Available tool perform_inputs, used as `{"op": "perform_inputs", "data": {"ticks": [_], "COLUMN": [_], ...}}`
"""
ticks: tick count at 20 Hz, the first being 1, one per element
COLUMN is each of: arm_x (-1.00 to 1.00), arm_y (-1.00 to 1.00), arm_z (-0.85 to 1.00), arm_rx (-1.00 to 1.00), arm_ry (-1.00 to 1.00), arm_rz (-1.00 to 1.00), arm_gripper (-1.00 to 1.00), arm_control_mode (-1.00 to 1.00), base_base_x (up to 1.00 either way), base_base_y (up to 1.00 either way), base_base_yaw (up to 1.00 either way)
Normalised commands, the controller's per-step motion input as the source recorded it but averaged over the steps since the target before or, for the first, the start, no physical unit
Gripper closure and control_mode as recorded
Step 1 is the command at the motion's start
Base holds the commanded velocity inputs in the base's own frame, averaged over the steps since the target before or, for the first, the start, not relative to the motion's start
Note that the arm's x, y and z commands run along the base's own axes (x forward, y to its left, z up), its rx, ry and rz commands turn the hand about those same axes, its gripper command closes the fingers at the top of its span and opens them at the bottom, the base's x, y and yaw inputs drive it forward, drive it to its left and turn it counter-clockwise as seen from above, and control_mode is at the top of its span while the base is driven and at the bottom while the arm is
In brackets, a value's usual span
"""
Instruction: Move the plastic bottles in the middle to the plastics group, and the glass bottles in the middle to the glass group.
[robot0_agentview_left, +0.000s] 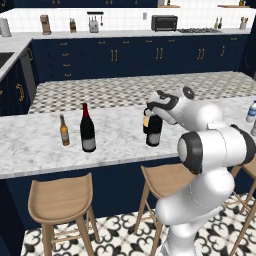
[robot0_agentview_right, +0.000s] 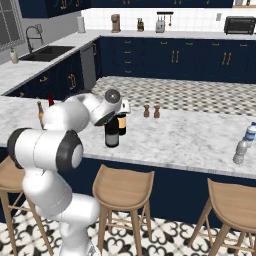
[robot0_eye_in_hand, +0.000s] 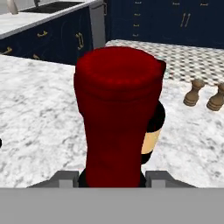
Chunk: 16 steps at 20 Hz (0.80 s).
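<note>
The taller wine bottle stands mid-counter, its red foil top large in the hand view. My gripper straddles its neck, a fingertip pressed against each side, shut on it. The shorter wine bottle with the cream-yellow label stands just behind, touching or nearly so. The glass group stands at the left: an amber beer bottle and a red-topped wine bottle. At the right end are the blue-capped water bottle and a small pale bottle.
Two wooden salt and pepper shakers stand on the counter beyond the middle bottles. Wooden stools line the counter's near side. The marble counter has bare room between the middle bottles and both groups.
</note>
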Motion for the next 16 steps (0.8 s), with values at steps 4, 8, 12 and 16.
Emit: {"op": "perform_inputs", "data": {"ticks": [4,8,12,16], "arm_x": [0.00,0.02,0.12,0.07], "arm_y": [1.00,0.99,0.84,0.68], "arm_z": [0.00,0.00,0.00,-0.06], "arm_rx": [0.00,0.00,0.00,0.00], "arm_ry": [-0.12,-0.14,-0.09,-0.01], "arm_rz": [0.18,0.18,0.18,0.17], "arm_gripper": [1.00,1.00,1.00,1.00], "arm_control_mode": [-1.00,-1.00,-1.00,-1.00], "base_base_x": [0.00,0.00,0.00,0.00], "base_base_y": [0.00,0.00,0.00,0.00], "base_base_yaw": [0.00,0.00,0.00,0.00]}}
